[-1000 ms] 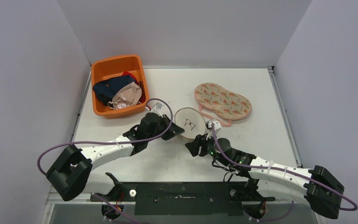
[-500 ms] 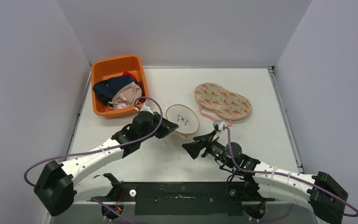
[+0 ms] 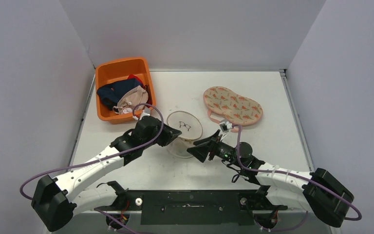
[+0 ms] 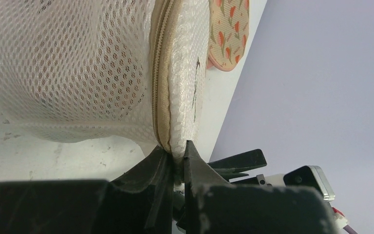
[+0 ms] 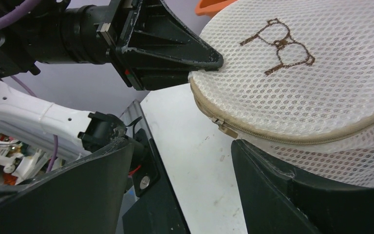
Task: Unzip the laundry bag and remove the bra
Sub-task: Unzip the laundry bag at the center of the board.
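White tabletop (image 3: 277,141), grey walls around it. I see the mesh laundry bag (image 3: 185,127) near the middle, its rim pinched tight in the left gripper (image 4: 175,155) at the zipper seam. The right gripper (image 5: 181,146) stands wide just beside the bag, with the zipper pull (image 5: 225,128) just ahead of its fingers, apart from them. The zipper looks closed; I cannot make out the contents through the mesh.

The left gripper (image 3: 177,133) and the right gripper (image 3: 198,146) crowd the round white mesh laundry bag (image 3: 185,126) from either side. Behind it, bare white table (image 3: 185,90) lies open between the orange plastic bin (image 3: 121,62) (piled with clothes) and the flat beige orange-printed pad (image 3: 233,105).
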Action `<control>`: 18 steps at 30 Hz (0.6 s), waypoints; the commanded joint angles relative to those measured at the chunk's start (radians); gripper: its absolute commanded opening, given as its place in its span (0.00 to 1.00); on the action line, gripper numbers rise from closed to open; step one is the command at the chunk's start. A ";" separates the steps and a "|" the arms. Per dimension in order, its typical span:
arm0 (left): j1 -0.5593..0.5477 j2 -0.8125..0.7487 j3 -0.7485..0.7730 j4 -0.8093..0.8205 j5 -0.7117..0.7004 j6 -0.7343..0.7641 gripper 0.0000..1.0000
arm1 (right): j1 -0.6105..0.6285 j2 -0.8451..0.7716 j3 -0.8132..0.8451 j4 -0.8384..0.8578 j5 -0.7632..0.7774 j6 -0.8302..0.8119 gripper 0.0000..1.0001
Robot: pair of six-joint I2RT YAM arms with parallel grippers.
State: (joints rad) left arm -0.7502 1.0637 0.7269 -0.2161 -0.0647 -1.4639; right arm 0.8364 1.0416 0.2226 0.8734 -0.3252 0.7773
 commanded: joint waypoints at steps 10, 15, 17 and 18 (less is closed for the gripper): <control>-0.015 -0.080 0.120 -0.133 -0.129 -0.063 0.00 | 0.002 0.105 0.050 0.243 -0.055 0.087 0.77; -0.018 -0.087 0.117 -0.137 -0.135 -0.067 0.00 | 0.022 0.157 0.058 0.304 -0.023 0.085 0.72; -0.018 -0.090 0.117 -0.134 -0.131 -0.070 0.00 | 0.023 0.181 0.064 0.332 -0.021 0.097 0.71; -0.018 -0.092 0.117 -0.135 -0.129 -0.072 0.00 | 0.023 0.190 0.066 0.340 -0.017 0.100 0.71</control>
State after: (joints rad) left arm -0.7643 1.0023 0.7902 -0.3706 -0.1741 -1.5166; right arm 0.8516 1.1995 0.2417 1.0641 -0.3630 0.8616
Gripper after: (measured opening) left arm 0.065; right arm 0.717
